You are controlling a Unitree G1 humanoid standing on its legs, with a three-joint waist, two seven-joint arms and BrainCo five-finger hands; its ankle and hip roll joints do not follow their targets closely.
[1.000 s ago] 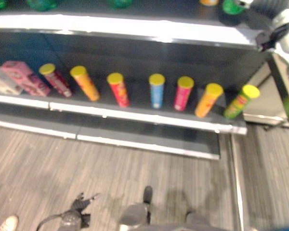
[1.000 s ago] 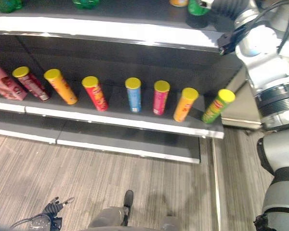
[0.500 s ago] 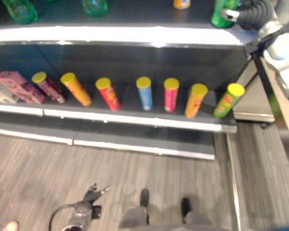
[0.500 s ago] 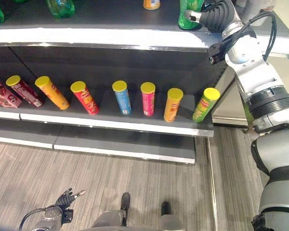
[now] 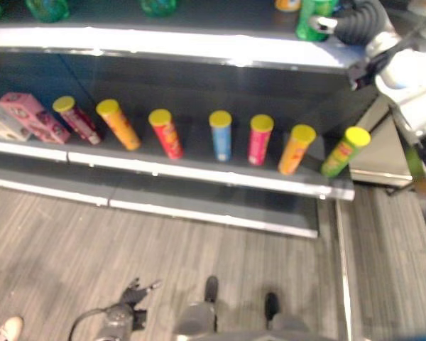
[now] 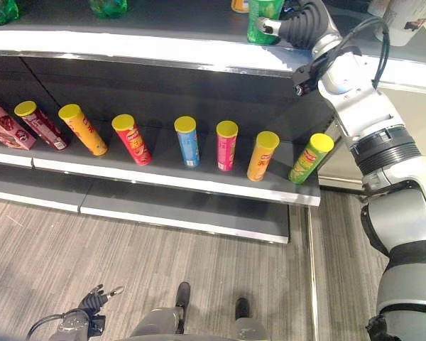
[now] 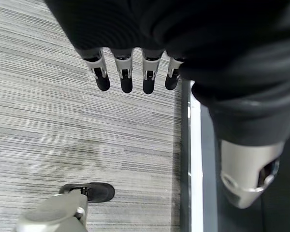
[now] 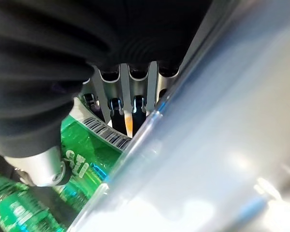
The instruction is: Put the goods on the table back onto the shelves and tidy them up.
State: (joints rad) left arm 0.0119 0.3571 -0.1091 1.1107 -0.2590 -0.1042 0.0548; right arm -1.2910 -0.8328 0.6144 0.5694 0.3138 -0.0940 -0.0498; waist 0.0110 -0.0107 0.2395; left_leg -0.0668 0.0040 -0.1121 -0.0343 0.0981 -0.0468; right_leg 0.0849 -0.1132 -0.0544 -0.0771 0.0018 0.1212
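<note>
My right hand (image 6: 305, 25) reaches up to the right end of the top shelf (image 6: 163, 46). It is shut on a green bottle (image 6: 263, 11) that stands upright there. In the right wrist view its fingers (image 8: 135, 92) and thumb curl round the bottle's green label (image 8: 87, 159). An orange item (image 6: 240, 4) stands just left of the bottle. My left hand (image 6: 92, 302) hangs low over the floor with straight fingers (image 7: 125, 72) and holds nothing.
Three more green bottles (image 6: 106, 6) stand further left on the top shelf. Several yellow-lidded tube cans (image 6: 187, 142) stand in a row on the middle shelf (image 6: 163, 181), with a pink box (image 6: 0, 124) at its left end. A person's shoe (image 5: 7, 328) shows at lower left.
The camera has shifted. My right hand has carried the green bottle left along the top shelf, closer to the orange item. The left hand still hangs low.
</note>
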